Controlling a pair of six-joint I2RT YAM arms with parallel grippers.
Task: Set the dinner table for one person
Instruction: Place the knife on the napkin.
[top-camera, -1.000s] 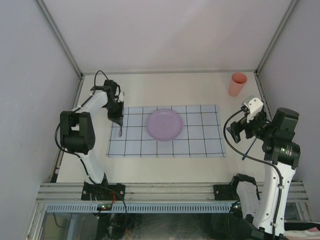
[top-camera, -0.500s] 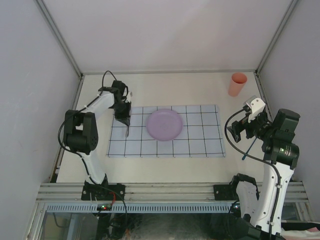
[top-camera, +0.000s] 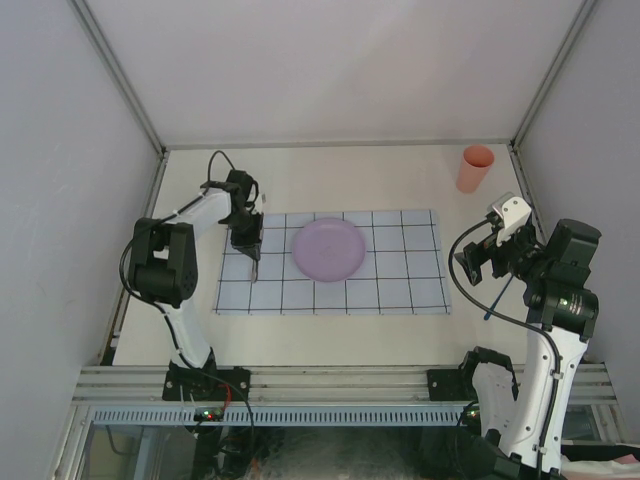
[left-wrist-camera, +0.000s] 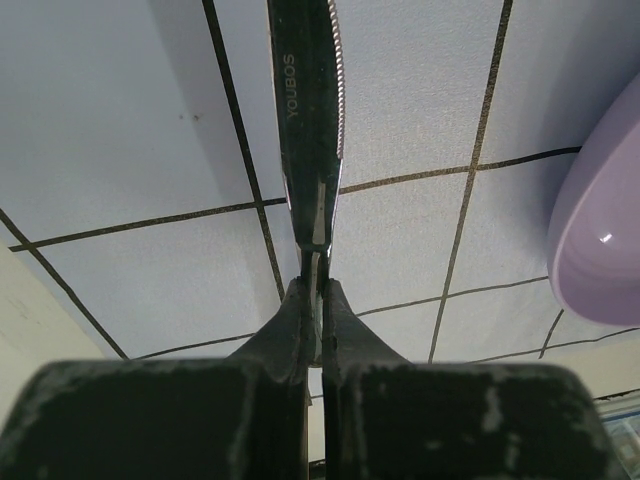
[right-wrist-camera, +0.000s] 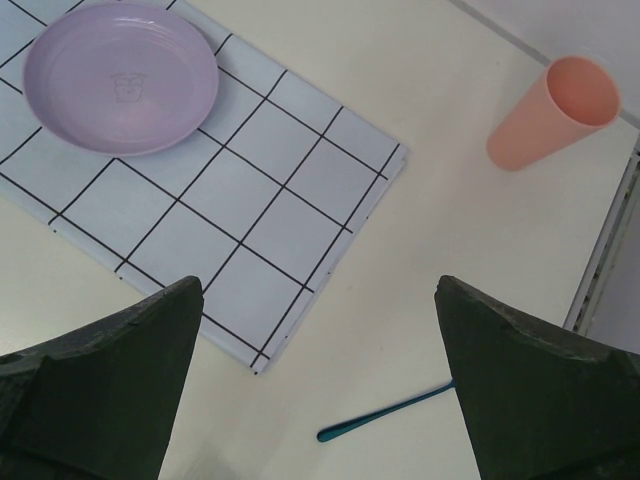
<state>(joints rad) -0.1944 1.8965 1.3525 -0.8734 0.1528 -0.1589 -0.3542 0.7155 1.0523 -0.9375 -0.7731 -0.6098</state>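
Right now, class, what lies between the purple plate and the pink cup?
Between plate and cup: only grid cloth, then bare dinner table, seen in the right wrist view.

A checked cloth (top-camera: 400, 275) lies flat. A lilac plate (top-camera: 328, 249) sits on it, a little left of its middle. A knife (left-wrist-camera: 305, 120) with a toothed edge is over the cloth, left of the plate. A salmon cup (top-camera: 475, 168) stands upright at the far right, off the cloth. A thin blue utensil (right-wrist-camera: 385, 412) lies at the near right, also off the cloth.
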